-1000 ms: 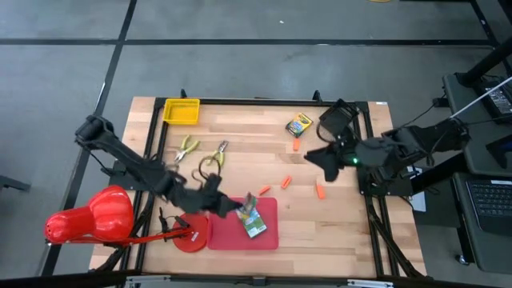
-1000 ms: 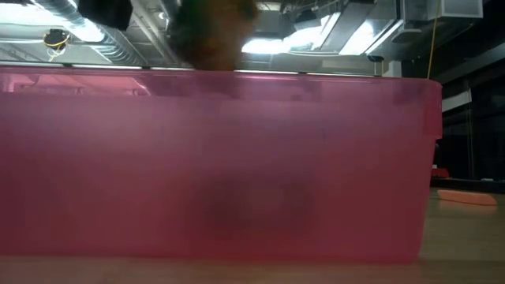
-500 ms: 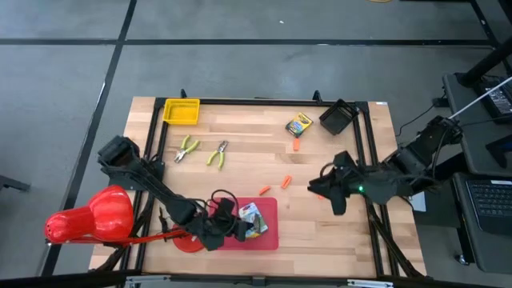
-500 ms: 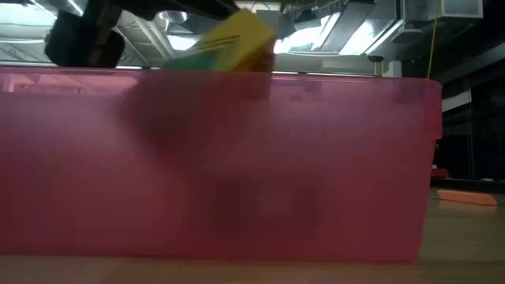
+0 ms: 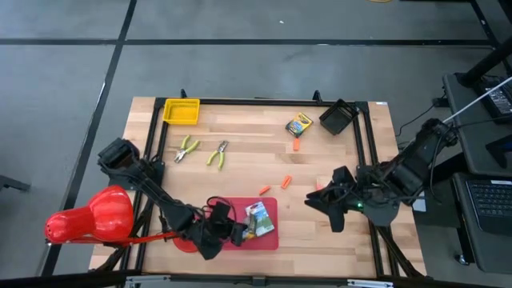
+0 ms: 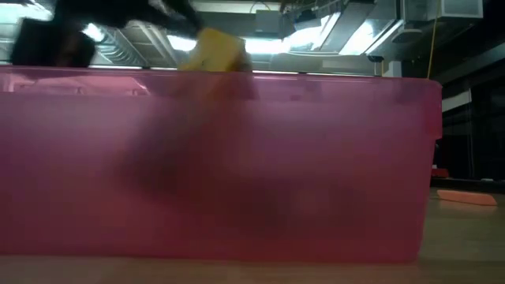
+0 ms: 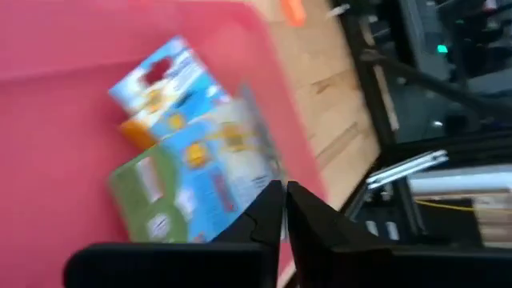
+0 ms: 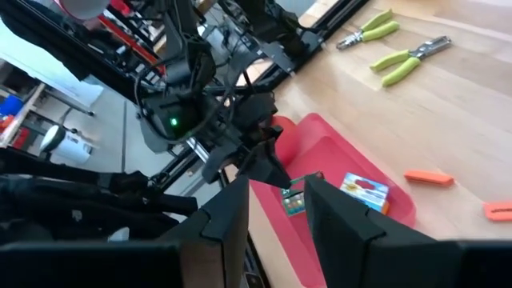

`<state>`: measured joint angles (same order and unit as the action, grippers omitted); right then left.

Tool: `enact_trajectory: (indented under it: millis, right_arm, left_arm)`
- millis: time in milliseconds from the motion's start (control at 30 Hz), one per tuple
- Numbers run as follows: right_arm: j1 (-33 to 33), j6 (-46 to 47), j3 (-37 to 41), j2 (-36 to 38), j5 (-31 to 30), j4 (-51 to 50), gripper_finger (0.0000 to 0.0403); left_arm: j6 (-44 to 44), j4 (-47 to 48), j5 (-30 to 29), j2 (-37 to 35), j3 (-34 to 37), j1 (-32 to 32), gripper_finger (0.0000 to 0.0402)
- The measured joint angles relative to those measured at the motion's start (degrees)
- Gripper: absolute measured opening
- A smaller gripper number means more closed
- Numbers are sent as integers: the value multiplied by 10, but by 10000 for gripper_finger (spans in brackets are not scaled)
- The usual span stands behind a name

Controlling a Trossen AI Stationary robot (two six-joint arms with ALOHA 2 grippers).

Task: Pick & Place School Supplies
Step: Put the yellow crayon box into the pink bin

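Left gripper (image 7: 282, 210), jaws nearly together, is gripping the green-white pack (image 7: 196, 180) w/ its edge between them, over the red tray (image 5: 268, 238) for dropping. Right gripper (image 8: 276, 210), jaws apart, is waiting nearby.

Grey concrete floor (image 5: 240, 68) crossed by dark seams, surrounding a light wooden plank bench (image 5: 256, 128) edged with a black metal frame (image 5: 264, 102). Open black laptop (image 5: 490, 200) on a dark stand beside it. Overhead: silver ceiling ducts (image 6: 95, 38), bright strip lights (image 6: 347, 35).
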<state>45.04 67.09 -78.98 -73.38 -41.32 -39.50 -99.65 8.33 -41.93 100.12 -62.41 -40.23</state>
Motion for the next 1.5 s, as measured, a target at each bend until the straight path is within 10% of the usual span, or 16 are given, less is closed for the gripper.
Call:
enact_trajectory:
  millis: [600,800,1000,1367,1500]
  right_arm:
    - [2,-5,0,-51,-3,82,127]
    - [2,-21,0,-55,-7,111,127]
    - [2,-43,0,-56,-14,122,127]
    - [-30,176,0,-62,-21,-177,127]
    - [-67,223,10,-62,-12,-255,127]
  left_arm:
    - [-197,232,-142,-37,0,-31,203]
    - [-91,222,-145,-94,1,-26,193]
    - [25,172,-284,-149,0,-41,177]
    - [212,69,-86,-134,1,93,154]
    - [284,13,-135,-143,1,135,145]
